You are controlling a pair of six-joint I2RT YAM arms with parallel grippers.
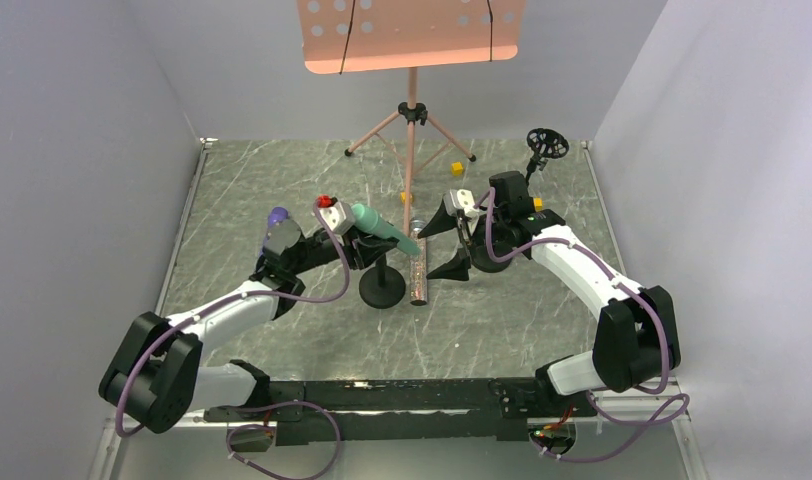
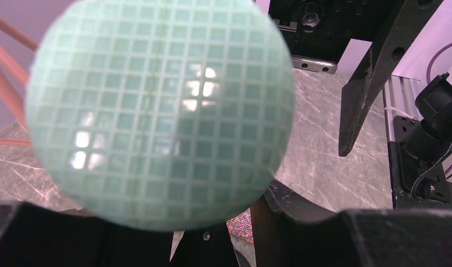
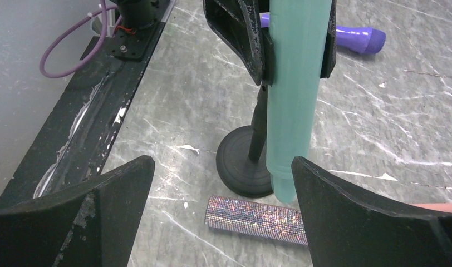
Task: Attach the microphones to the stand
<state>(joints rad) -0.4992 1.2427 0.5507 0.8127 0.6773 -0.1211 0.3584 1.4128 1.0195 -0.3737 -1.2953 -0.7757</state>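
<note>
Your left gripper [image 1: 370, 240] is closed on the body of the mint-green microphone [image 1: 387, 230], gripping it partway along. Its mesh head fills the left wrist view and its tail slants down beside the stem of the small black stand [image 1: 382, 287], near the middle of the worktop [image 1: 542, 330]. That mid-body grip leaves the tail free, sticking out past the stand's holder, where the body already sits. I can't make out all of the holder behind your fingers, so don't take the fit for granted. Your right gripper [image 1: 450, 245] sits just right of the stand with its fingers spread wide and nothing between them. It faces the mint-green tail, apparently placed to steady or guide that lower end. The glittery microphone [image 3: 254, 218] lies flat on the worktop just beside the stand's round base. The purple microphone [image 1: 277, 225] lies further toward the left edge, close to your left arm. Neither is mounted yet, and the glittery one is close enough to the base that a careless descent could knock it.
</note>
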